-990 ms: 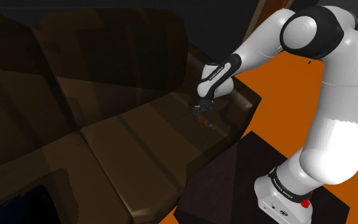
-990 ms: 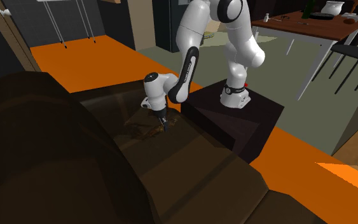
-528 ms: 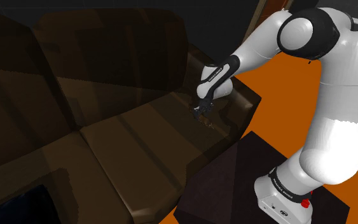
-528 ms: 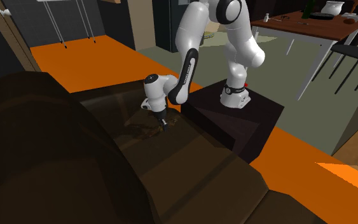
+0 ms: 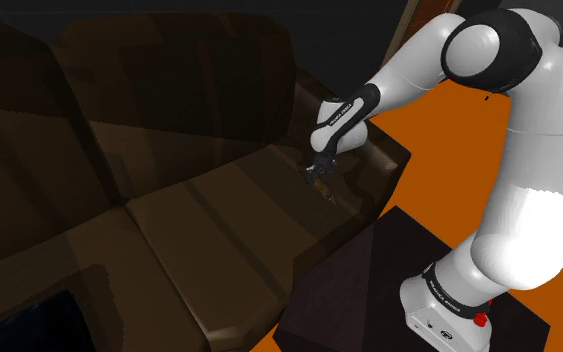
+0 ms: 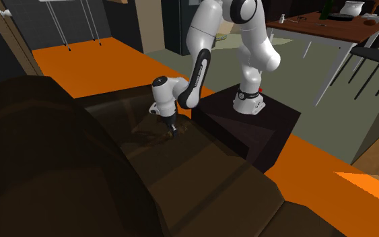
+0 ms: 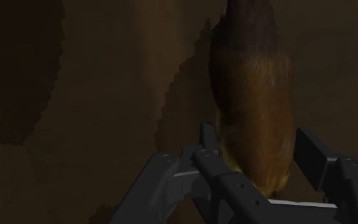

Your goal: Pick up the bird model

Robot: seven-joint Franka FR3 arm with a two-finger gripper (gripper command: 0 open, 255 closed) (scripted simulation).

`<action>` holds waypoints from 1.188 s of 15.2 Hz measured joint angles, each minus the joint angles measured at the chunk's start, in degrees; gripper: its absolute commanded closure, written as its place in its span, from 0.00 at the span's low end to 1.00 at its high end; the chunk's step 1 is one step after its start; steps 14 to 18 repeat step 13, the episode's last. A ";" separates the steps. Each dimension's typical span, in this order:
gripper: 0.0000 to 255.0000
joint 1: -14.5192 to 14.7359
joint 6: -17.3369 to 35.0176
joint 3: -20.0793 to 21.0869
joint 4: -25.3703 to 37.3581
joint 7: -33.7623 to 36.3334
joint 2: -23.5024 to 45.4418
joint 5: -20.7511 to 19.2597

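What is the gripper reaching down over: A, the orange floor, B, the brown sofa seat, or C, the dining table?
B: the gripper is low over the brown sofa seat, with the bird model right at it.

One brown bird model (image 7: 254,95), one dark sofa (image 5: 169,230), one white arm (image 5: 529,150), one black stand (image 6: 248,128), one table (image 6: 316,30)

A home's living room: a dark brown sofa (image 5: 199,230), with a dining table (image 6: 309,27) and chair (image 6: 376,52) beyond.
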 measured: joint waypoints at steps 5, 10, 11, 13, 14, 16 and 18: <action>1.00 0.19 -2.88 -0.18 -0.95 0.14 -3.82 -0.22; 1.00 0.28 -6.14 -0.37 -1.46 0.20 -7.60 -0.46; 1.00 0.28 -6.85 -0.42 -1.39 0.19 -8.24 -0.52; 1.00 0.41 -7.86 -0.40 -1.39 0.35 -9.24 -0.58; 1.00 0.41 -7.86 -0.40 -1.39 0.35 -9.24 -0.58; 1.00 0.41 -7.86 -0.40 -1.39 0.35 -9.24 -0.58; 1.00 0.41 -7.86 -0.40 -1.39 0.35 -9.24 -0.58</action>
